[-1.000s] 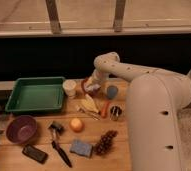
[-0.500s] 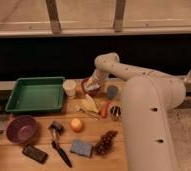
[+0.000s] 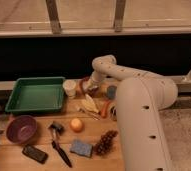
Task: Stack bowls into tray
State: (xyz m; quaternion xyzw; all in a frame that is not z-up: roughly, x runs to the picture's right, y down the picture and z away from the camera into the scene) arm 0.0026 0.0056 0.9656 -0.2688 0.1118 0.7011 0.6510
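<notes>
Right now, down low with the gripper point(image 3: 91, 86) at the small reddish-brown bowl point(image 3: 83, 85), touching it or just beside it, at the back of the table point(image 3: 94, 127) next to the cream cup point(image 3: 69, 88); hard to tell whether clenched on the rim or loose. Looks like step one, grabbing the little bowl, with nothing yet in the green tray point(image 3: 35, 95) just left of the cup and the big purple bowl point(image 3: 22, 129) well apart at the front left. Next, probably: hold the rim tight, lift clear of the cup, swing left and set down softly in the tray.
</notes>
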